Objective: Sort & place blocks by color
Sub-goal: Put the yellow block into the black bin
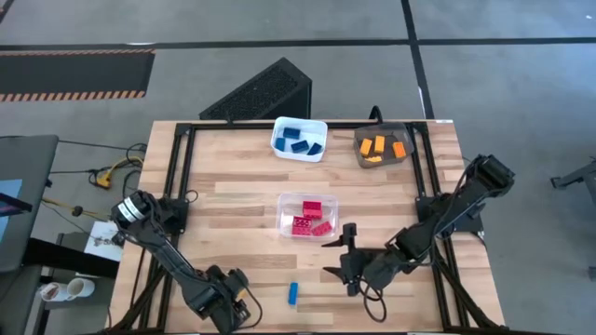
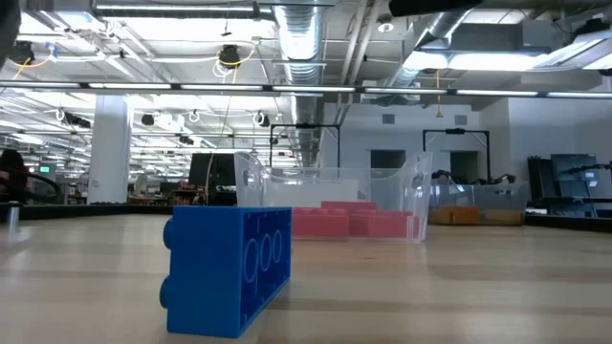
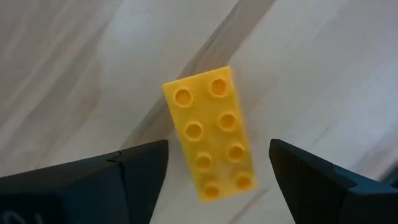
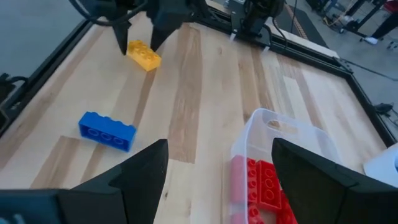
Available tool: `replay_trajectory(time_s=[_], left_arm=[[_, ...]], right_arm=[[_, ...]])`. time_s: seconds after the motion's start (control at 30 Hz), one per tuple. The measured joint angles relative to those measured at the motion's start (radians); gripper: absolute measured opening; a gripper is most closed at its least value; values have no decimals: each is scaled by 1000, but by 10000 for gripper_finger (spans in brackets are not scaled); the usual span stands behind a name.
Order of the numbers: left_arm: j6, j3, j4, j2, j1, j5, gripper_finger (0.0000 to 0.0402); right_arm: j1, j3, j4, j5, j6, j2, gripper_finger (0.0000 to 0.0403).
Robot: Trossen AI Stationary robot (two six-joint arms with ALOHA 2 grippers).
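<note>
— Hovering right over that yellow brick (image 3: 211,142), isn't it, the left gripper (image 3: 217,180)?

— Yes, at the near edge of the table (image 1: 242,200). Its fingers (image 3: 140,171) are spread wide, one on each side of the brick, not touching it. The brick lies flat on the wood, studs up, directly between them and gripped by nothing.

— And the blue one?

— The loose blue brick (image 1: 292,293) lies just beside that gripper, toward the right arm, on its side with the studs facing sideways. Alone on the boards.

— What's the right arm up to?

— The right gripper (image 1: 346,258) hangs a little past the blue brick, jaws parted and empty. Just ahead of its fingers (image 4: 140,171) is the clear bin (image 1: 287,216) with the red bricks (image 1: 310,218) piled inside.

— And farther off?

— Well beyond both grippers, at the far edge, a white bin (image 1: 279,132) holds the blue bricks (image 1: 300,141), and beside it a grey bin (image 1: 386,130) holds the orange bricks (image 1: 382,149).
</note>
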Motion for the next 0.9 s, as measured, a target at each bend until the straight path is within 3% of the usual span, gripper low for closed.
replay_trajectory(time_s=[0.23,0.43,0.5,0.6,0.77,0.9], left_arm=[[5,-100,91,-9,3,9,242],[159,-104,57,-18,23,16,113],[226,-106,52,-36,43,11,103],[377,-118,33,-78,76,-122,103],[583,-128,114,-182,125,-252,103],[736,-214,281,-269,180,-364,103]], right_arm=[[-27,0,-2,0,-21,0,306],[-51,0,-4,1,-21,0,306],[-60,0,-4,2,-21,0,306],[-76,0,-4,2,-20,0,306],[-119,0,-13,2,-19,0,306],[-162,0,-25,3,-41,0,306]])
